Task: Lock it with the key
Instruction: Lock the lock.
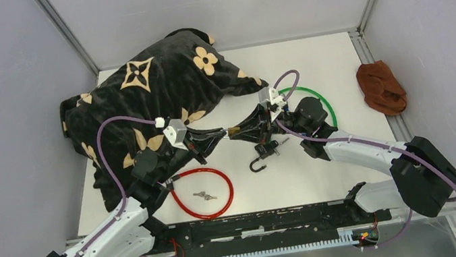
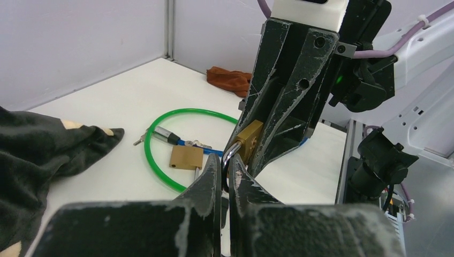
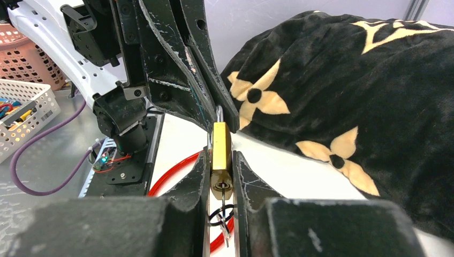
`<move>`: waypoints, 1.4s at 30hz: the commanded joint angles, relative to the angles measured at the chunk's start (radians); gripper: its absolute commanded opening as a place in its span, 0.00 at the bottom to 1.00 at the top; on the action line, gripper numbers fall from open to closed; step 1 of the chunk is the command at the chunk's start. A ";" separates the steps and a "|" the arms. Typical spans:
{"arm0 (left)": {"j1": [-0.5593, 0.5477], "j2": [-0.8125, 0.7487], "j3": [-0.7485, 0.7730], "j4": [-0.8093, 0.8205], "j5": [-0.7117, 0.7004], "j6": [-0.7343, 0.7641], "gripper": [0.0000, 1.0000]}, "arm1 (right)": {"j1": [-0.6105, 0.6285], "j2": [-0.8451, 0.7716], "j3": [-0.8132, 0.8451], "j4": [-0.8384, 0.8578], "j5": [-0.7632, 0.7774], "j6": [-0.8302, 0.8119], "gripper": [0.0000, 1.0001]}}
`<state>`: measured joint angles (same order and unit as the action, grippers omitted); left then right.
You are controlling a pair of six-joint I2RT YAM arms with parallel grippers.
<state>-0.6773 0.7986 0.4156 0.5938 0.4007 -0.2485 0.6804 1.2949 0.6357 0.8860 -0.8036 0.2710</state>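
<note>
Where the two arms meet above the middle of the table [image 1: 312, 68], the right gripper [image 3: 220, 160] clamps the brass padlock [image 3: 220, 144] by its body, keyhole facing the wrist camera. The left gripper [image 2: 227, 167] is closed tight on its shackle [image 2: 230, 152] from the opposite side. A thin blade, seemingly the key [image 3: 221, 197], hangs from the keyhole. A red cable [image 1: 203, 169] lies near the left arm, and a green cable [image 2: 145, 152] circles a second padlock [image 2: 187, 157].
</note>
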 commanded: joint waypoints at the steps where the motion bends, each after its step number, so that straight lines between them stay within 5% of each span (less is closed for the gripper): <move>1: -0.145 0.071 -0.021 -0.079 0.315 -0.103 0.02 | 0.068 0.015 0.104 0.112 0.061 -0.032 0.00; 4: -0.145 0.063 -0.008 -0.091 0.317 -0.075 0.02 | 0.066 0.024 0.117 0.117 0.015 -0.024 0.00; 14: -0.009 -0.092 0.151 -0.578 0.331 0.328 0.02 | -0.001 -0.109 0.129 -0.410 -0.026 -0.346 0.00; 23: 0.011 -0.116 0.235 -0.752 0.350 0.408 0.02 | -0.025 -0.131 0.138 -0.487 -0.104 -0.395 0.00; 30: 0.015 -0.136 0.230 -0.704 0.373 0.325 0.02 | -0.024 -0.117 0.184 -0.549 -0.158 -0.427 0.00; 37: 0.012 -0.114 0.122 -0.410 0.419 0.096 0.02 | -0.020 -0.107 0.155 -0.358 -0.155 -0.289 0.00; 42: 0.008 -0.097 0.109 -0.332 0.415 0.071 0.02 | -0.003 -0.104 0.152 -0.342 -0.171 -0.277 0.00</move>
<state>-0.6468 0.6838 0.5377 0.1593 0.7078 -0.0814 0.6720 1.1885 0.7624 0.3859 -1.0489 -0.0269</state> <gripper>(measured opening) 0.043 0.167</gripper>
